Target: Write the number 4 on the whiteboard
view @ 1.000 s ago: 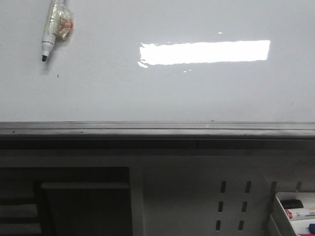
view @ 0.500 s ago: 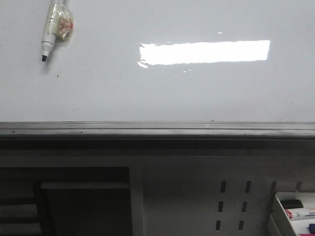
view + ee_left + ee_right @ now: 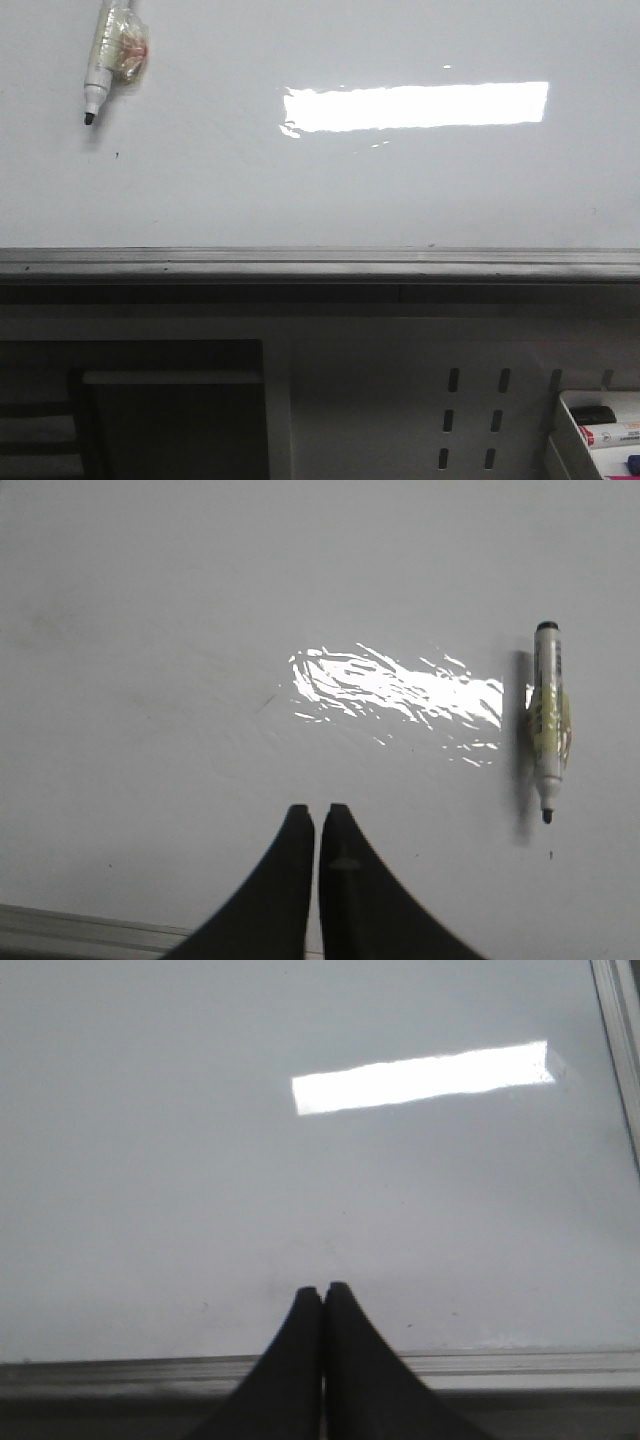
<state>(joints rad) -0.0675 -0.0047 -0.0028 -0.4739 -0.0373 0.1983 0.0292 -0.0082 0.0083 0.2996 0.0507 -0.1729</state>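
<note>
Front view: your whiteboard is blank, no number 4 yet, and a marker lies on it at upper left, tip down.

Left wrist view: your left gripper is clenched on nothing, the marker off to one side. Open up, straddle the barrel squarely. Its label is too blurred to read.

Right wrist view: right gripper is pinched empty near the ledge.

Glossy white whiteboard, grey ledge, white black-tipped marker.
</note>
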